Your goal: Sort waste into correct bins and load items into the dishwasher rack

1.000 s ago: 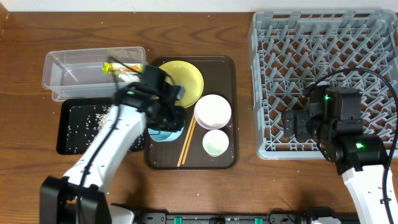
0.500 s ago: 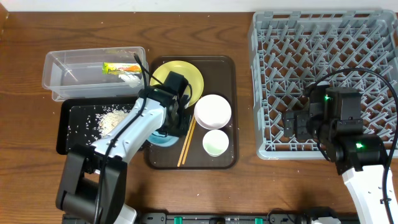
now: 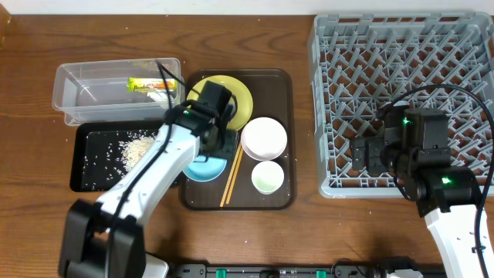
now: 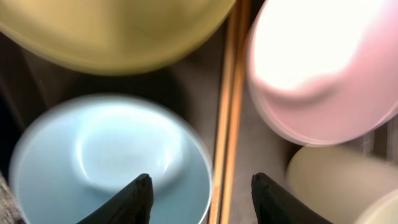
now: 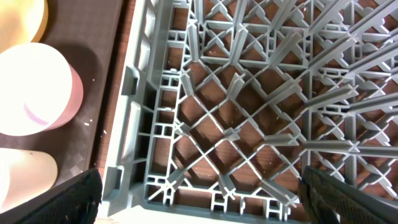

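Comparing the overhead views across the last second shows one change. The left arm has shifted its wrist only slightly, over the left part of the dark brown serving tray. The light blue bowl, mostly covered a second ago, now sits exposed, upright and apparently empty in the tray's left front part.

Left gripper: jaws apart, holding nothing. The bowl's right rim and the two wooden chopsticks lie between the fingertips. The left wrist view is blurred, so contact cannot be confirmed.

Right gripper: unchanged, jaws wide and empty, above the front-left corner of the dishwasher rack.

Waste status:
- The rice grains lie in the black tray, heaped toward its right end.
- The printed wrapper lies in the clear tub.

Implication: waste sorting appears largely done, and rack loading has not started. The plate, both bowls including the white bowl, the pale cup and the chopsticks all remain on the serving tray. The open left jaws suggest a pick of the bowl or the chopsticks; which one cannot be determined.
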{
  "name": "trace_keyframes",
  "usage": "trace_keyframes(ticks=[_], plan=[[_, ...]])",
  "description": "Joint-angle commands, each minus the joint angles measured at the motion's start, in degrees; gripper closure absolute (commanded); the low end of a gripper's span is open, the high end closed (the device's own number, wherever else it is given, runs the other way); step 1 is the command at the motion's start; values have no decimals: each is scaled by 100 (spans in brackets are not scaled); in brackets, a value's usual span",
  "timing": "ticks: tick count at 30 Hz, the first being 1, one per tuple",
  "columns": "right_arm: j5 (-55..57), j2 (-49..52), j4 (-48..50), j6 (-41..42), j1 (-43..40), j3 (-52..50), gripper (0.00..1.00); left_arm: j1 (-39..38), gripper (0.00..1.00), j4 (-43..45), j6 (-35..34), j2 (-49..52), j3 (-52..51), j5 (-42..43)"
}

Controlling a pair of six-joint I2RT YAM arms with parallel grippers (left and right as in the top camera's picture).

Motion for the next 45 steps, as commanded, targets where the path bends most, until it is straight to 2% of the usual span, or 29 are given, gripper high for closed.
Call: trace_keyframes(ticks=[1,6,11,23,24,25,28,30,34,38,42,45], plan=[[39,-11,-4,76,-42,111,1,0,45,177,26,-186,160,361],[39,-11,-7,76,-42,111,1,-98,45,66,26,-157,153,1456],[39,-11,-4,76,-42,111,1,-452,45,-146,22,-151,28,1432],[39,-11,-26,76,-42,111,1,-962,46,39,-4,411,-455,1429],[39,-11,-28,79,-42,111,1,-962,49,48,-17,463,-455,1423],[39,-11,-31,79,-42,111,1,-962,57,59,-20,518,-455,1410],[39,-11,-31,76,-42,111,1,-962,87,59,-20,573,-455,1412],[39,-11,-44,79,-42,111,1,-951,94,57,-20,564,-442,1412],[39,-11,-39,76,-42,111,1,-887,94,-26,-17,415,-323,1484],[63,-11,131,79,-42,111,1,-638,94,-140,-15,11,-79,1987],[59,-9,636,275,-42,111,1,-17,94,243,-24,-446,-22,2855],[-293,22,1110,442,-42,109,1,673,93,658,-393,-507,-24,3333]])
